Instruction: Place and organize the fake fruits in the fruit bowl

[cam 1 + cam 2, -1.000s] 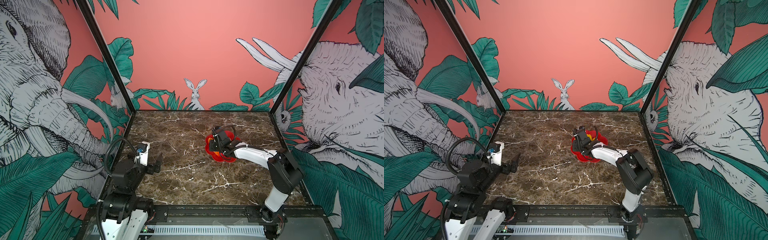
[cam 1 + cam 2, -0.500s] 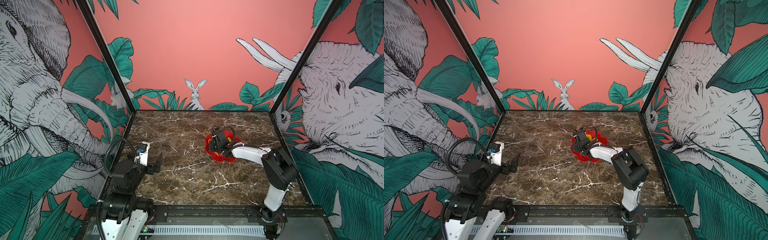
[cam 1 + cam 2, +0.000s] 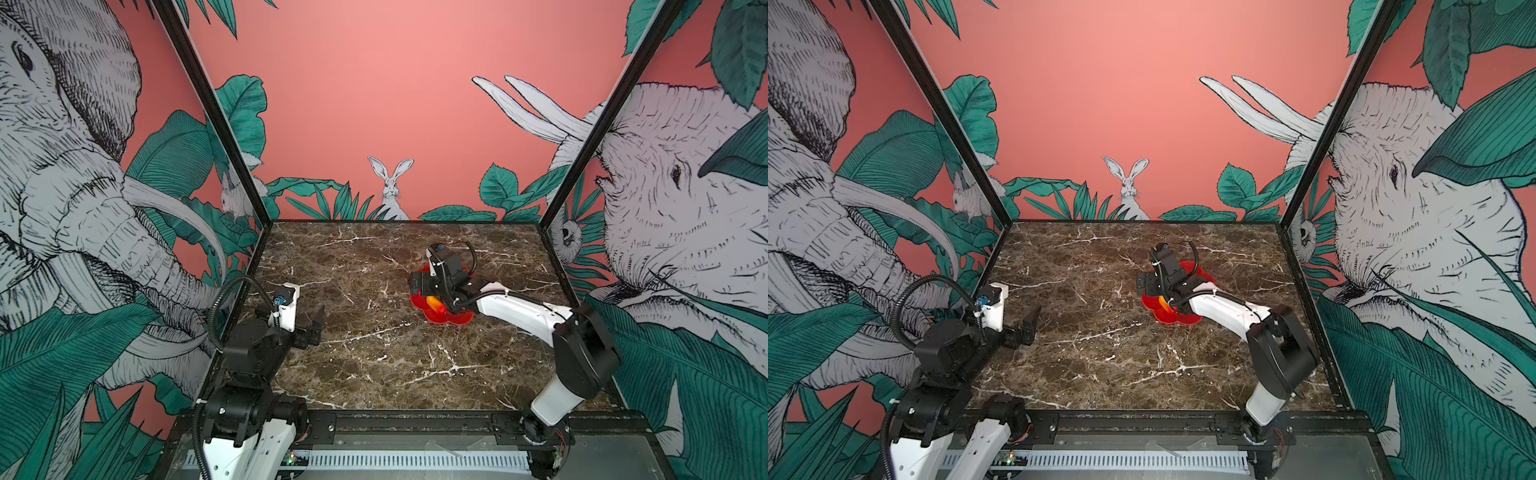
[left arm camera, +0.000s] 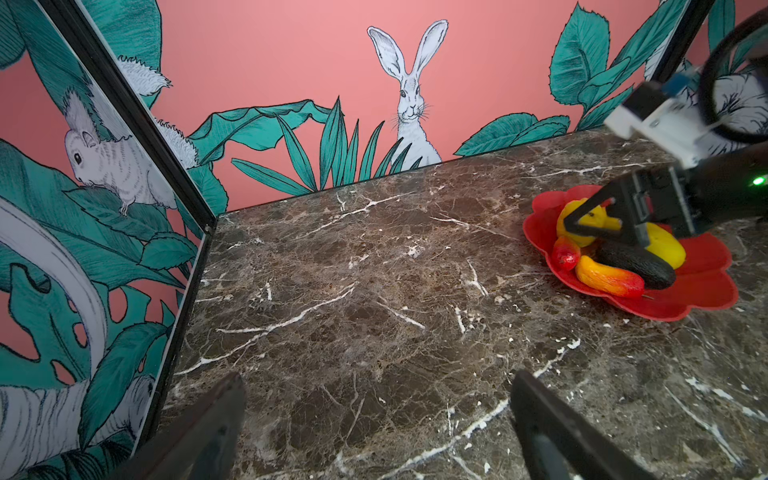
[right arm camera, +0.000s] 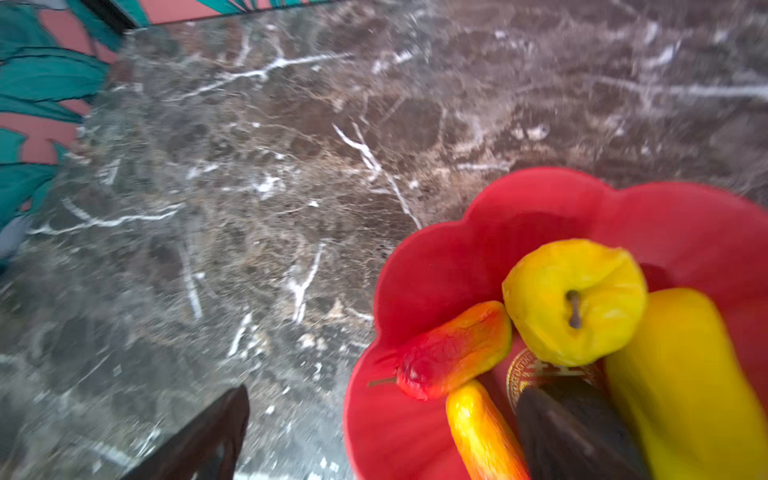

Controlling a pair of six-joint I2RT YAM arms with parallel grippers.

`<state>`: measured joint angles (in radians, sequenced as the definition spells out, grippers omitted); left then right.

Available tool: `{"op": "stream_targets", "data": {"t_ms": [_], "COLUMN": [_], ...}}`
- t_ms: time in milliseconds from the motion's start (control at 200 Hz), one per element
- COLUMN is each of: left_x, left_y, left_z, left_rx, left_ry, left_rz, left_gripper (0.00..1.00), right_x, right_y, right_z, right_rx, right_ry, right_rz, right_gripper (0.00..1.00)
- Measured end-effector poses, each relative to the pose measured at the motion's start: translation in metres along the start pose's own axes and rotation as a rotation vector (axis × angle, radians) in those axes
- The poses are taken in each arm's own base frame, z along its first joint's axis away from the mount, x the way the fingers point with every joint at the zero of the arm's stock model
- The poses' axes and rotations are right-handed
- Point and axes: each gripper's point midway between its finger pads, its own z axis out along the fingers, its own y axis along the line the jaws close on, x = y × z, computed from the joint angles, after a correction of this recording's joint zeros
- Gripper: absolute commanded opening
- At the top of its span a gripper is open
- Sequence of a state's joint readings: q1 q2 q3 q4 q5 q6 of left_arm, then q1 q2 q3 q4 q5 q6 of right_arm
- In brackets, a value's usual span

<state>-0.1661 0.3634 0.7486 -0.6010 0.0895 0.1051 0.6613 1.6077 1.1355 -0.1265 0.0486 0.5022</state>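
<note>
All five fake fruits (image 4: 609, 282) lie inside the fruit bowl (image 4: 706, 291), a red flower-shaped dish with a scalloped rim. It sits on the marble tabletop (image 4: 374, 291), a little right of centre in both top views. In the right wrist view the round yellow fruit (image 5: 573, 299) has its stem dimple facing the camera. A red-orange oblong (image 5: 453, 353) lies just beside it on one side and the longer yellow fruit (image 5: 681, 382) on the other. The black oval fruit (image 5: 577, 432) lies between that long yellow piece and the second oblong (image 5: 482, 432), covering part of the gold emblem (image 5: 528, 370) at the dish's centre. The right gripper (image 3: 432, 291) hangs low over the bowl with its jaws spread wide and nothing clamped between them (one finger (image 5: 208, 436) shows over bare marble outside the rim; the other I cannot pick out against the dark fruit in that blurred view). In the left wrist view its dark fingers stand in front of the two yellow fruits. The left gripper (image 4: 376, 378) sits near the front left of the table, well apart from the bowl. Its jaws are likewise parted and empty above the marble.
</note>
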Motion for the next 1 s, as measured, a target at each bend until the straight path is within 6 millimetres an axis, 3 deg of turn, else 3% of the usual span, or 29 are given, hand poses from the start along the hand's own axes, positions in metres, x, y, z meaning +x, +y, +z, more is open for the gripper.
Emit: {"op": "stream_targets", "data": {"t_ms": [115, 235, 365, 465, 510, 575, 695, 740, 795, 900, 1001], "left_x": [0.003, 0.010, 0.002, -0.011, -0.011, 0.006, 0.077, 0.107, 0.129, 0.132, 0.126], "left_y": [0.000, 0.002, 0.012, 0.027, 0.037, 0.049, 0.064, 0.065, 0.066, 0.071, 0.078], "left_z": [0.004, 0.019, 0.038, 0.055, 0.066, 0.087, 0.130, 0.142, 0.150, 0.167, 0.183], "left_rx": [0.002, 0.001, -0.039, -0.116, -0.167, -0.238, -0.350, -0.371, -0.382, -0.395, -0.405], "left_ry": [0.018, 0.085, 0.109, 0.054, 0.022, 0.032, 0.163, 0.224, 0.267, 0.240, 0.186], "left_rz": [-0.001, -0.016, -0.053, -0.078, -0.088, -0.100, -0.091, -0.075, -0.052, -0.018, -0.011], "left_gripper": [1.00, 1.00, 1.00, 1.00, 1.00, 1.00, 1.00, 1.00, 1.00, 1.00, 1.00], "right_x": [-0.026, -0.034, -0.011, 0.017, 0.026, 0.040, 0.078, 0.091, 0.104, 0.113, 0.108], "right_y": [-0.002, -0.033, -0.081, -0.131, -0.152, -0.186, -0.235, -0.246, -0.256, -0.272, -0.284], "right_z": [-0.050, -0.112, -0.165, -0.184, -0.187, -0.185, -0.167, -0.158, -0.147, -0.134, -0.120], "right_rx": [-0.008, 0.088, 0.213, 0.358, 0.434, 0.554, 0.714, 0.745, 0.768, 0.799, 0.823], "right_ry": [-0.123, -0.281, -0.458, -0.552, -0.573, -0.575, -0.488, -0.438, -0.390, -0.354, -0.358], "right_rz": [-0.103, -0.225, -0.347, -0.358, -0.335, -0.287, -0.224, -0.216, -0.207, -0.179, -0.155], "right_gripper": [1.00, 1.00, 1.00, 1.00, 1.00, 1.00, 1.00, 1.00, 1.00, 1.00, 1.00]}}
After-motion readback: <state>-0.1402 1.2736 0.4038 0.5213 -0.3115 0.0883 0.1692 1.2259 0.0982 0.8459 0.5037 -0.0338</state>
